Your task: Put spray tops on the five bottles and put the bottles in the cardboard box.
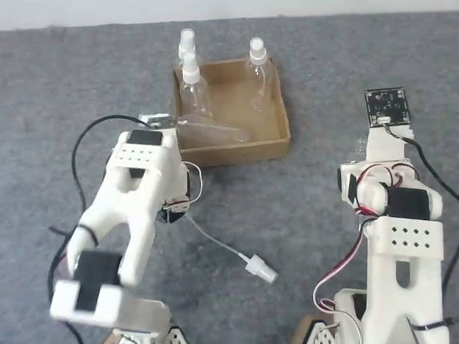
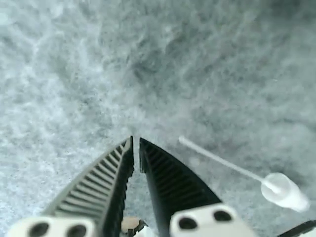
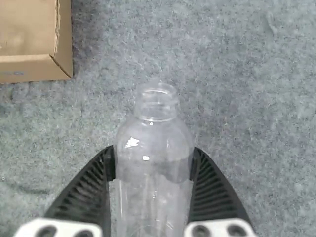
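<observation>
the spray top (image 1: 261, 269) lies flat on the carpet (image 1: 293, 215), its thin tube (image 1: 218, 242) ending just beside the left gripper (image 2: 137, 148), whose jaws are pressed together, empty. the right gripper (image 3: 152, 159) pinches the bottle (image 3: 154, 128) — long axis along the fingers (image 3: 89, 192), open neck (image 3: 156, 101) pointing ahead. the tube could bend or miss this narrow neck; the smooth bottle may twist. farther stands the cardboard box (image 1: 277, 135).

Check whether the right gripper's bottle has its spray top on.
Off. The bottle in the right gripper shows a bare, open neck; a spray top lies loose on the table.
</observation>
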Tool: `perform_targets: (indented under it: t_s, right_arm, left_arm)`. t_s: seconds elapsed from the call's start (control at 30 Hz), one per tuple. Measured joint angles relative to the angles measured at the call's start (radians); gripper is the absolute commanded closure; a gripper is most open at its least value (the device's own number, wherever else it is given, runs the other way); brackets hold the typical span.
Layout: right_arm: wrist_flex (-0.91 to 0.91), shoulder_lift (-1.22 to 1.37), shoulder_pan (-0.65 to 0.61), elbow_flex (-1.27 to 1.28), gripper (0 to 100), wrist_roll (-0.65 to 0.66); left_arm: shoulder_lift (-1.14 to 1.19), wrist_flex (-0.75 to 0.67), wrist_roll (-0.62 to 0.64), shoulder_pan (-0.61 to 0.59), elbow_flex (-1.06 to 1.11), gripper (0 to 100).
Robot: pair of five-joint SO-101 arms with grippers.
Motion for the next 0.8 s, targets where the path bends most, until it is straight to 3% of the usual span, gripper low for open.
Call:
perform_targets:
  t_s: [0.27, 0.5, 0.8]
  right_arm:
    - [0.000, 0.000, 0.000, 0.000, 99.2, 0.000]
    - [0.000, 0.000, 0.000, 0.000, 99.2, 0.000]
    - [0.000, 0.000, 0.012, 0.000, 99.2, 0.000]
  left_arm:
    - [-0.313, 0.009, -0.043, -0.012, 0.075, 99]
    - [-0.394, 0.011, -0.063, -0.011, 0.075, 99]
    - [-0.394, 0.031, -0.440, -0.005, 0.058, 98]
